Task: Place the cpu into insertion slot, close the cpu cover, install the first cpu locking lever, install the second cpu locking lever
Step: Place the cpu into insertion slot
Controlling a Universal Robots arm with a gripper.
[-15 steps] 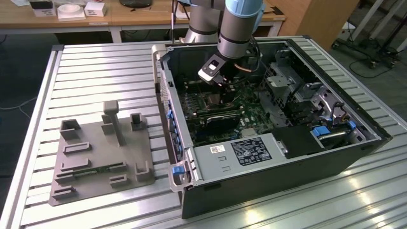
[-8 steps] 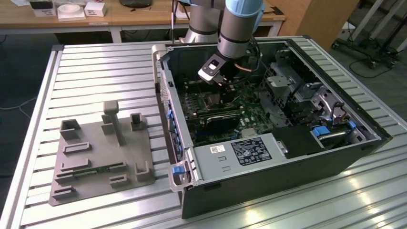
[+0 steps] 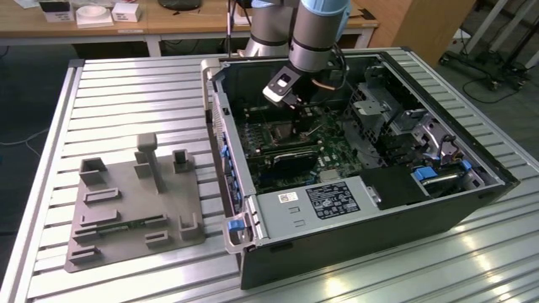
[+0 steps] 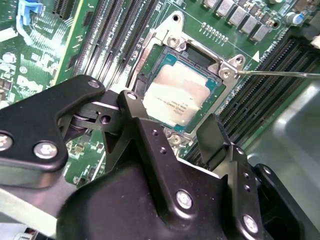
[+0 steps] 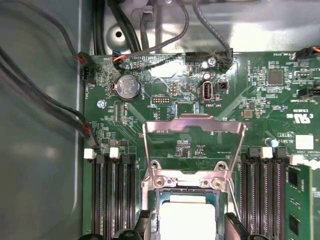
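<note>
Item 1, the cpu: lies flat inside the insertion slot, silvery top up and green edge level all round. It is judged seated, so the first step looks done.

Item 2, the cpu cover: stands raised on its hinge at one edge of the socket, and bare board shows through its square cut-out. Not closed. Held up like this, it leaves the chip open from above.

Item 3, locking lever: a thin steel rod swung out over the neighbouring memory slots, free of any hook. Not installed. A cover cannot be clamped until it is down, which fits the lever being loose.

Item 4, the gripper: black fingers spread apart with nothing between them, hanging directly above the chip. It grips nothing. Contact with the socket cannot be confirmed. Its nearest object is the chip, with the cover's hinge close by.

Surroundings, exterior view: the arm reaches down into an open computer case lying on its side on a slatted metal table. The power supply sits at about 5 o'clock from the socket. A grey fixture tray rests on the table at 9 o'clock from the case, well apart from it
</note>
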